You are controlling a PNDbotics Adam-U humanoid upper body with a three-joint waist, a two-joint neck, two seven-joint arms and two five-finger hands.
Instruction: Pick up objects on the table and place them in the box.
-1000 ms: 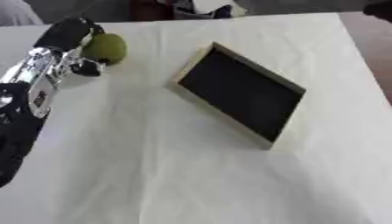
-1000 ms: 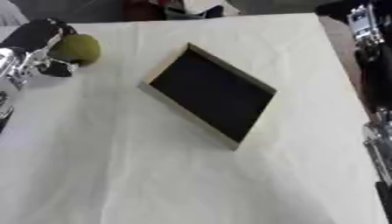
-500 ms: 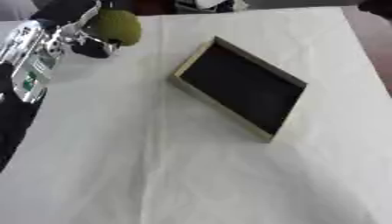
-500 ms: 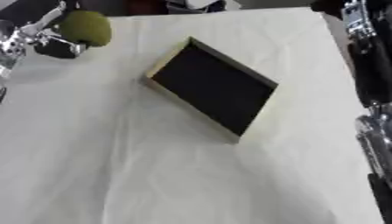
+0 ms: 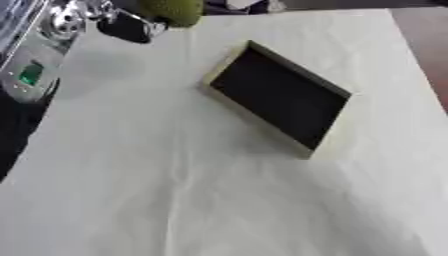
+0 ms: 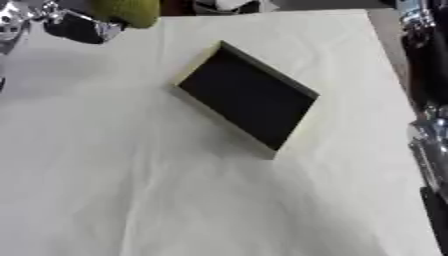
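A round green fruit (image 5: 175, 11) hangs above the table's far left corner, cut off by the top edge of the view. My left hand (image 5: 98, 21), silver and black, is shut on it from the left, with a dark fingertip curled below it. The box (image 5: 330, 143), a shallow pale-rimmed tray with a black inside, lies askew on the middle of the white table and holds nothing. It sits to the right of and nearer than the fruit. My right arm (image 6: 425, 60) runs down the right edge of the right eye view.
A white cloth (image 5: 175, 190) with soft creases covers the table. Its right edge (image 5: 429, 85) meets a brown floor. Dark and white clutter (image 6: 219, 5) sits past the far edge. My left forearm (image 5: 26, 75) with a green mark shows at the left edge.
My left hand has risen with the green fruit and carried it rightward, toward the box. The box has stayed in place.
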